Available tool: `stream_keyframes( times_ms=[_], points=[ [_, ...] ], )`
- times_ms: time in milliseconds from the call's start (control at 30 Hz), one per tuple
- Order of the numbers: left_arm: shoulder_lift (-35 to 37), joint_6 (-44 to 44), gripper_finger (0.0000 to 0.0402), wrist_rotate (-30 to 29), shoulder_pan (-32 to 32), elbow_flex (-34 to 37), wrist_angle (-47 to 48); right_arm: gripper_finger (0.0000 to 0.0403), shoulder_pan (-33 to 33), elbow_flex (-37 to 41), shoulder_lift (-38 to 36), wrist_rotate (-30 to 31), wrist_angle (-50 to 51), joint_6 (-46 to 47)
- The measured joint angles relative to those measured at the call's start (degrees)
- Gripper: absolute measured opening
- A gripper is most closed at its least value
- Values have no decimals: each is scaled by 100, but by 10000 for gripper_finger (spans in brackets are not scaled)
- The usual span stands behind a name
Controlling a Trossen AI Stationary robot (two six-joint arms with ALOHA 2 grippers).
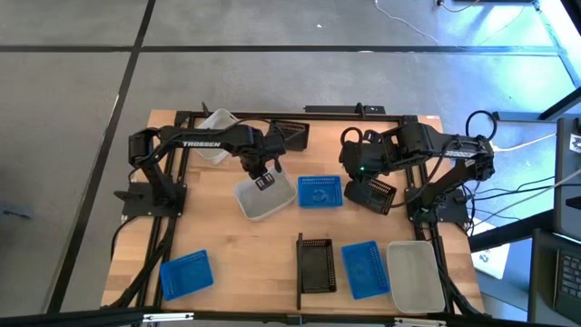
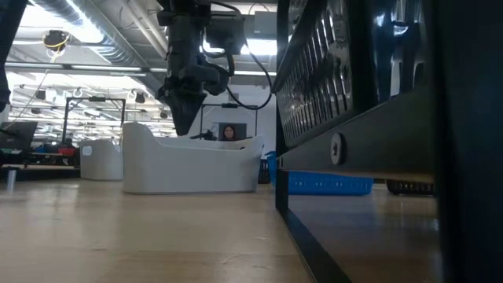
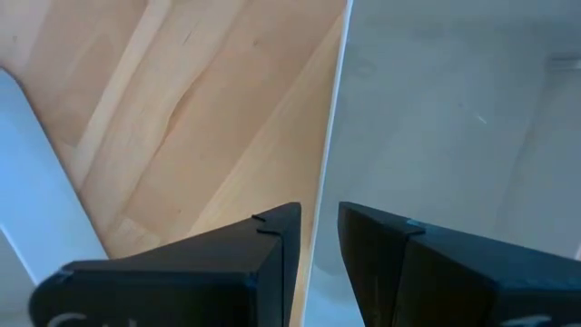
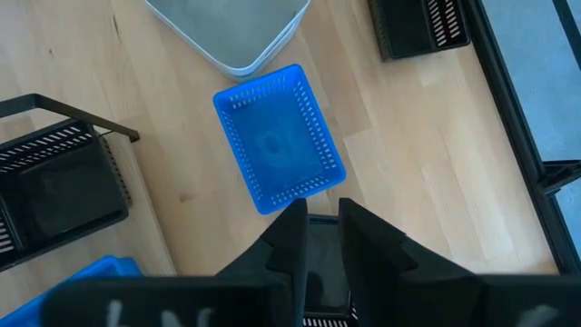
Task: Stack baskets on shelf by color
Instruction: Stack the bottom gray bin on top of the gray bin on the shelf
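My left gripper (image 1: 263, 182) points down over a translucent white basket (image 1: 265, 202) in the middle of the table and is part open around its wall. My right gripper (image 1: 366, 184) hangs above the table's right half, part open and empty, high over a black slotted basket (image 1: 375, 195). A blue basket (image 1: 320, 191) lies flat between the two. On the shelf (image 1: 377, 300) at the near edge, a black basket (image 1: 316, 266), a blue one (image 1: 365, 270) and a white one (image 1: 416, 276) stand side by side, next to the shelf's black bar (image 1: 300, 271). My left gripper has the white basket's far wall (image 3: 332, 136) between its two fingers, one finger inside the basket and one outside. The fingers come from above, pointing down. In the low view the basket (image 2: 189, 167) stands level with its bottom on the table. My right gripper holds nothing; the black basket is far below its fingers. They come from above, slanting down. The basket rests on the table below the gripper.
A second white basket (image 1: 216, 138) and a black basket (image 1: 290, 134) sit at the table's far edge. A blue basket (image 1: 186, 273) lies at the near left corner. The black frame rails (image 1: 272, 116) run along the table's edges.
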State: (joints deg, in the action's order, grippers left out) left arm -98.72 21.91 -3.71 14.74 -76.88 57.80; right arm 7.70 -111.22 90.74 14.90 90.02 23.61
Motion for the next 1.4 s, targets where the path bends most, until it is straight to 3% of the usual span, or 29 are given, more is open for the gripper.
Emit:
stream_keyframes(
  times_ms=[367, 667, 833, 1033, 1167, 1400],
  points=[
    [-39, 40, 69, -23, 4, -5, -25, 63, 0, 0, 0, 0, 0, 7],
    [-755, 147, 69, -21, 10, -4, -270, 62, 0, 0, 0, 0, -2, 10],
    [-1070, -335, 68, 177, 11, -4, -268, 62, 0, 0, 0, 0, 0, 11],
    [-1158, -785, 11, 509, -7, -4, -119, 62, 0, 0, 0, 2, 0, -10],
    [-1006, -1257, 2, 203, -39, -2, -41, 62, -2, 0, 0, 2, 0, -36],
    [-412, -1728, 1, -1139, -222, 2, 363, 62, 0, 0, 5, 39, 0, 13]
  ],
)
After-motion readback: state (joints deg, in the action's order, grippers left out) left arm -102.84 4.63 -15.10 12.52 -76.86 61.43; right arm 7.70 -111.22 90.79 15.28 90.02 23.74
